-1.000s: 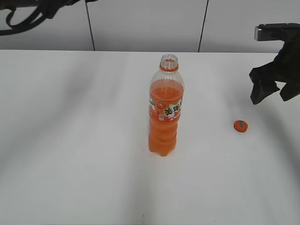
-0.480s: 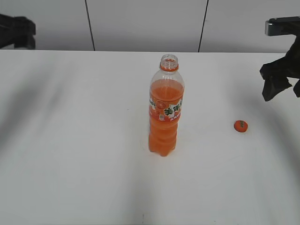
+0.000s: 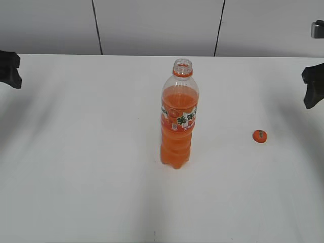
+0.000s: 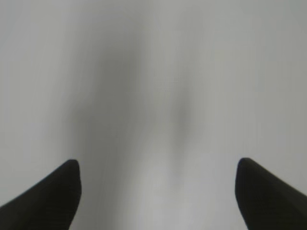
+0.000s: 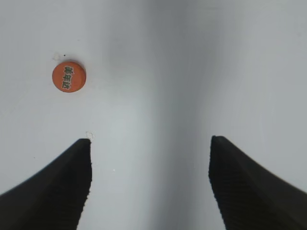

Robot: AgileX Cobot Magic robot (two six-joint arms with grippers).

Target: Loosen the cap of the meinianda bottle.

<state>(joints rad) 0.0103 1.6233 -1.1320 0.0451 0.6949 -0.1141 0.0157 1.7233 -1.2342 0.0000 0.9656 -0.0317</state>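
Observation:
The meinianda bottle [image 3: 178, 119] stands upright in the middle of the white table, its mouth open with no cap on it. The orange cap [image 3: 259, 135] lies flat on the table to the bottle's right; it also shows in the right wrist view [image 5: 69, 76]. My right gripper [image 5: 149, 146] is open and empty, above the table right of the cap, and shows at the right edge of the exterior view [image 3: 314, 86]. My left gripper [image 4: 157, 165] is open and empty over bare table, at the far left edge of the exterior view [image 3: 10, 68].
The white table [image 3: 91, 167] runs back to a grey panelled wall [image 3: 152, 25]. Nothing else stands on the table.
My right gripper has moved away to the right and up, farther from the cap. My left arm has come down at the far left edge. Bottle and cap have not moved.

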